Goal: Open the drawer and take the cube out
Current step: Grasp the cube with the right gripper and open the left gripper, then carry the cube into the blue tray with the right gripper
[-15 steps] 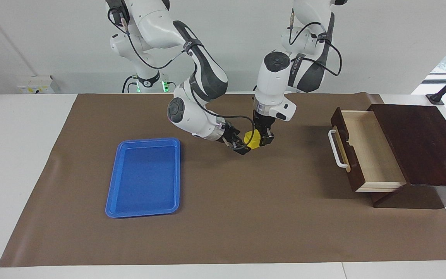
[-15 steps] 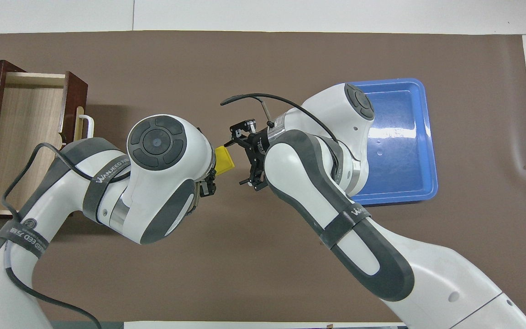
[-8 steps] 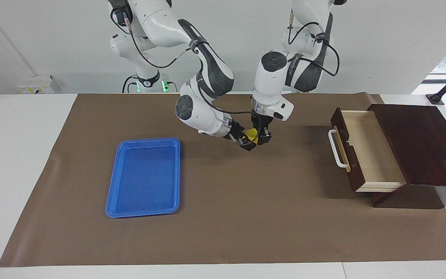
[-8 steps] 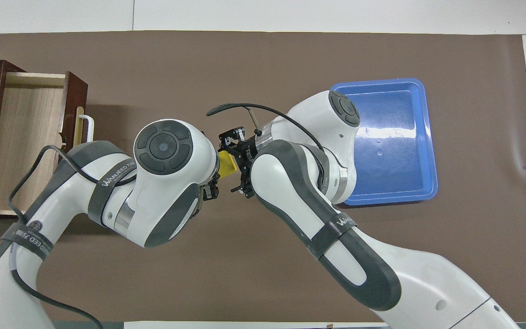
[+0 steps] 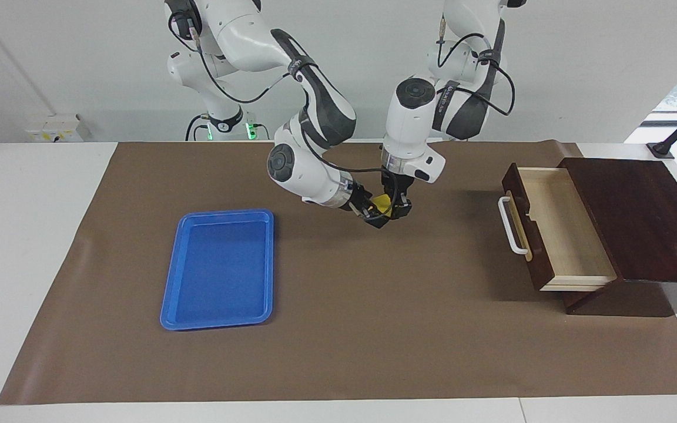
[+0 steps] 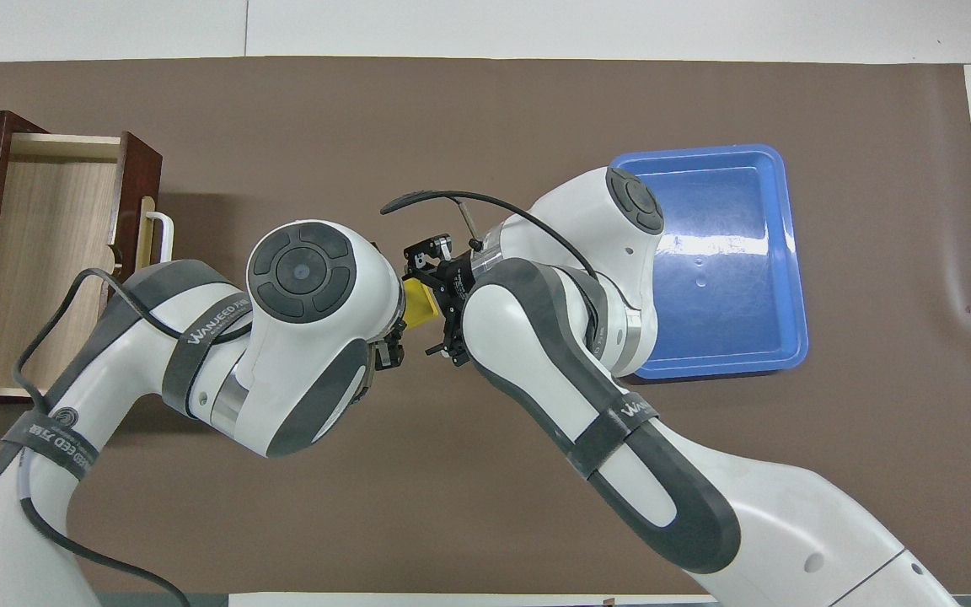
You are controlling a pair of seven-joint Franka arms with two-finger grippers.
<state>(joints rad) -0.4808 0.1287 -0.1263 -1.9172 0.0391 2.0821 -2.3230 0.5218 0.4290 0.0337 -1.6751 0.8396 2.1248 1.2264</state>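
Looking down from overhead, I see both grippers meeting in the air over the bare brown mat [image 5: 338, 329] at mid-table, with the cube [image 6: 420, 302] between them. The left gripper [image 5: 400, 210] points straight down, clenched on the cube [image 5: 381, 202]. The right gripper [image 6: 435, 299] comes in slanted from the blue tray's [image 5: 168, 294] side, fingers spread around the cube — whether they touch it I cannot tell. The drawer [image 5: 550, 223] stands pulled out at the left arm's end of the table, its pale interior bare, white handle [image 5: 510, 226] facing the middle. The two bulky wrists crowd each other closely. White tabletop [image 5: 33, 235] frames the mat — a plain white wall [image 5: 50, 59] rises past the arm bases.
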